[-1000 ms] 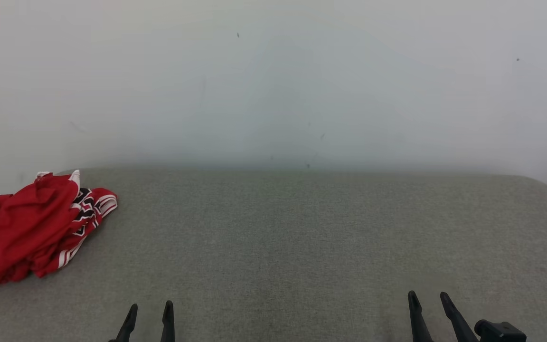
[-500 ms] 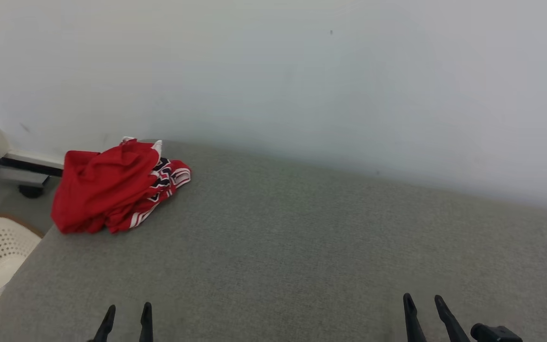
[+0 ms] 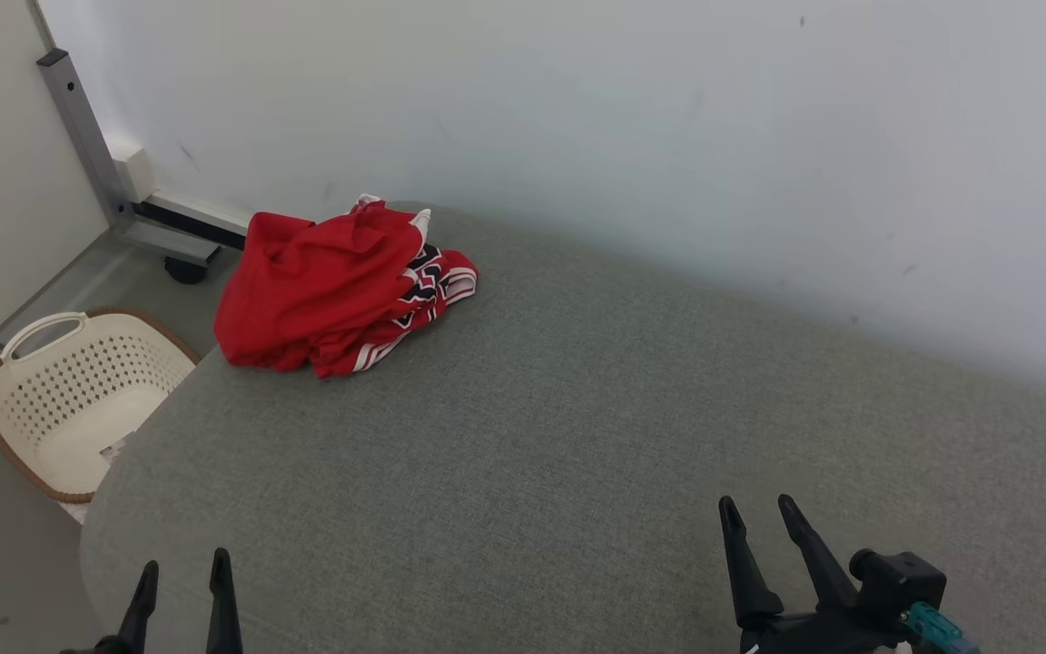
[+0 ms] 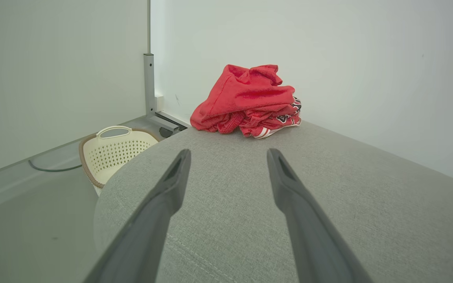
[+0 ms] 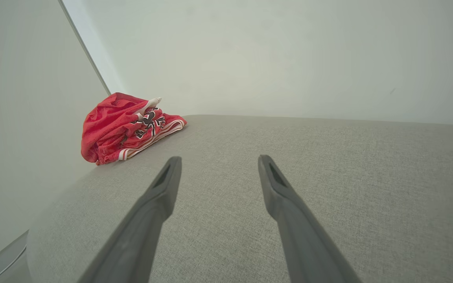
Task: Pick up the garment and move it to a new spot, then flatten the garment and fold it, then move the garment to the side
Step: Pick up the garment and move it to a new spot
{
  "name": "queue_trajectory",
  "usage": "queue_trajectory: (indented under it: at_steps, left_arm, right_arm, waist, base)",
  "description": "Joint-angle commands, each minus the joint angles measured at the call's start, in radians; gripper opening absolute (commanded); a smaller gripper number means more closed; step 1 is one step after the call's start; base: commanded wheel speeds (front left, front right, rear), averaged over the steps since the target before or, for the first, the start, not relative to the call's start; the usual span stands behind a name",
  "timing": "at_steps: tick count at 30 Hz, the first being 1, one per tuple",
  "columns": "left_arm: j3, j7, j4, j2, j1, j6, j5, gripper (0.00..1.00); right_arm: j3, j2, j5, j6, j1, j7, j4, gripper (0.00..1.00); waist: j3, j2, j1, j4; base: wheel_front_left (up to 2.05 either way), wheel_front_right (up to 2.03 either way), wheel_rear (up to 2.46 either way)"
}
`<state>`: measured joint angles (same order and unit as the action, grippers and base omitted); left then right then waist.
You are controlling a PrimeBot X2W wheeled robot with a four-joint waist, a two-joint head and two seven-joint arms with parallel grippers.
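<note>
A crumpled red garment (image 3: 332, 286) with white and black trim lies bunched at the far left corner of the grey padded surface (image 3: 532, 427), close to the wall. My left gripper (image 3: 182, 568) is open at the near left edge, well short of the garment (image 4: 248, 102). My right gripper (image 3: 756, 510) is open at the near right, far from the garment (image 5: 122, 127). In the wrist views the left gripper (image 4: 226, 153) and the right gripper (image 5: 216, 159) have spread fingers with nothing between them.
A cream perforated laundry basket (image 3: 69, 400) stands on the floor beside the surface's left edge, also in the left wrist view as the basket (image 4: 110, 151). A grey metal post (image 3: 87, 136) on a wheeled base stands by the wall behind it. The white wall (image 3: 623, 136) runs along the far edge.
The head camera has turned left, so the garment now sits nearer the picture's centre and the basket and post have come into view. Both grippers remain open.
</note>
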<state>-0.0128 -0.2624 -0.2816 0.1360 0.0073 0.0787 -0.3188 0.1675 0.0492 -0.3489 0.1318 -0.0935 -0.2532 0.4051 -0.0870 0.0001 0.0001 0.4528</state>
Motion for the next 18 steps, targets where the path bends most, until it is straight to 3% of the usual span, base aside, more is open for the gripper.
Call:
queue_trajectory:
  at_steps: [1,9,12,18]
  left_arm:
    - [-0.008,-0.003,0.007,-0.002,0.000,-0.003,-0.009,1.00]
    - [-0.049,-0.003,0.006,-0.021,0.010,0.009,-0.012,1.00]
    - [-0.031,0.013,-0.065,-0.024,-0.081,0.016,-0.020,1.00]
    - [0.016,0.165,-0.244,-0.031,-0.300,0.008,-0.032,1.00]
  right_arm:
    - [0.004,0.002,0.007,-0.002,-0.014,-0.004,0.005,1.00]
    - [0.037,0.002,-0.007,-0.002,-0.056,-0.011,0.040,1.00]
    - [0.029,0.002,0.003,-0.002,-0.049,-0.011,0.047,1.00]
    - [0.009,0.002,0.019,-0.002,0.000,-0.012,0.032,1.00]
  waist:
    - [0.031,-0.0001,-0.0001,0.029]
    - [0.047,-0.0001,-0.0001,0.040]
    - [0.052,-0.0001,-0.0001,0.042]
    - [0.042,-0.0001,-0.0001,0.037]
  base:
    - [0.00,0.00,0.00]
    - [0.00,0.00,0.00]
    - [0.00,0.00,0.00]
    - [0.00,0.00,0.00]
